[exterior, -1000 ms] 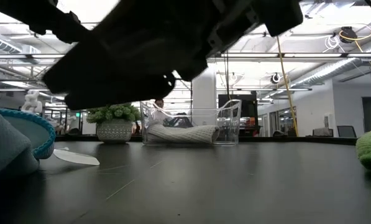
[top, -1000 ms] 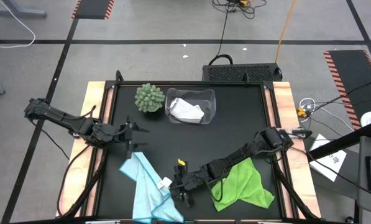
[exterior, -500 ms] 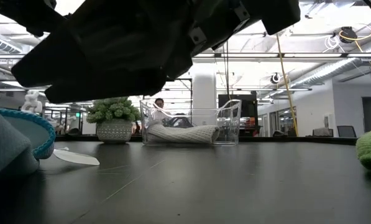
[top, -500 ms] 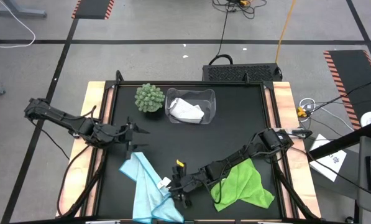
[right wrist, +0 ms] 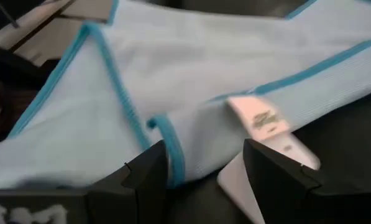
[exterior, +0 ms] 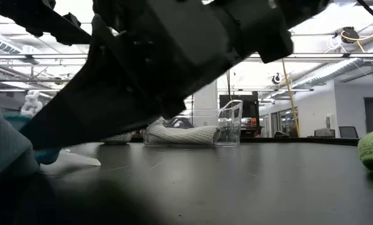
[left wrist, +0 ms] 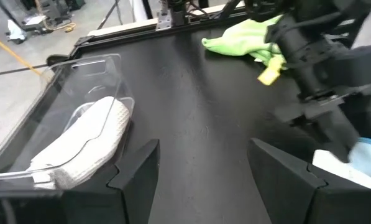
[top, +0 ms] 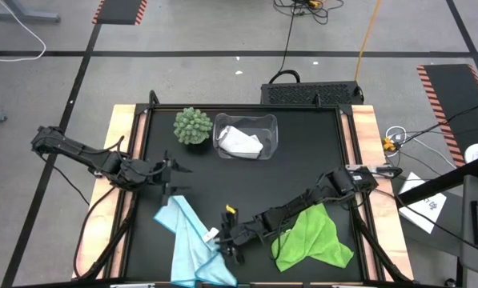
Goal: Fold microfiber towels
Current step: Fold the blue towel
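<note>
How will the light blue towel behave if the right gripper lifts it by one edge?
Probably floppy: the light blue towel already lies rumpled with folded-over layers, so it should drape rather than hold shape. Likely light, thin cloth. The stitched hem between the open fingers of the right gripper may give grip; the white tag will dangle.

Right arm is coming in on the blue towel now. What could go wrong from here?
The right gripper, fingers open, sits at the blue towel edge beside the white tag; it may pinch only the tag or a single hem, so the fold drags crooked. The towel is already bunched, so a pull could bunch it further. The right arm spans over the green towel and might snag it. The left gripper waits open nearby.
</note>
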Controlling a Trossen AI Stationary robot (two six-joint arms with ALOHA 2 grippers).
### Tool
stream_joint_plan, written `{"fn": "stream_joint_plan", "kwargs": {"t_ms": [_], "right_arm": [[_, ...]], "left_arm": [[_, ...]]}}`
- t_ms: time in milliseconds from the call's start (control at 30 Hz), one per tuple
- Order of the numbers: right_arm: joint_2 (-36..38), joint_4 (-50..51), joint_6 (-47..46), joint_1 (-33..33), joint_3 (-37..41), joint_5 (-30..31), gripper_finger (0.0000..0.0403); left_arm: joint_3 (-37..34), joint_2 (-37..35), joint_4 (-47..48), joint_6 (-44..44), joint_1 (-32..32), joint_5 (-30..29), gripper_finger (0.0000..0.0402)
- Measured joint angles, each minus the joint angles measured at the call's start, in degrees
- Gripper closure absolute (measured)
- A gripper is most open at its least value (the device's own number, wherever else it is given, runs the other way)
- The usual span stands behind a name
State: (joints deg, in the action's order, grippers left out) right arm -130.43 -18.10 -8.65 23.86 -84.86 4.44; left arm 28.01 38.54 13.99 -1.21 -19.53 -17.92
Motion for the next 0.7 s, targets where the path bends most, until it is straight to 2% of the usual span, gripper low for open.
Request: {"fn": "stream_joint_plan", "kwargs": {"t_ms": [100,200,400,600,700], "right_arm": [[0.1,-1.0,0.9,-0.3,0.0,0.0,0.0209],[0.1,-0.8,1.6,-0.5,0.0,-1.8,0.0241],[0.5,0.1,5.9,-0.9,0.0,-3.2,0.0386],[4.5,6.1,8.6,-1.4,0.0,-2.3,0.0400],[8.3,11.4,10.3,-1.5,0.0,1.6,0.0400]], "left_arm": [[0.0,0.0,0.0,0.0,0.0,0.1,0.0158],[0.0,0.0,0.4,0.0,0.0,0.0,0.0158],[0.0,0.0,1.4,0.1,0.0,0.1,0.0158],[0.0,0.0,2.9,0.5,0.0,0.6,0.0158],[0.0,0.0,3.1,0.5,0.0,1.9,0.0158]]}}
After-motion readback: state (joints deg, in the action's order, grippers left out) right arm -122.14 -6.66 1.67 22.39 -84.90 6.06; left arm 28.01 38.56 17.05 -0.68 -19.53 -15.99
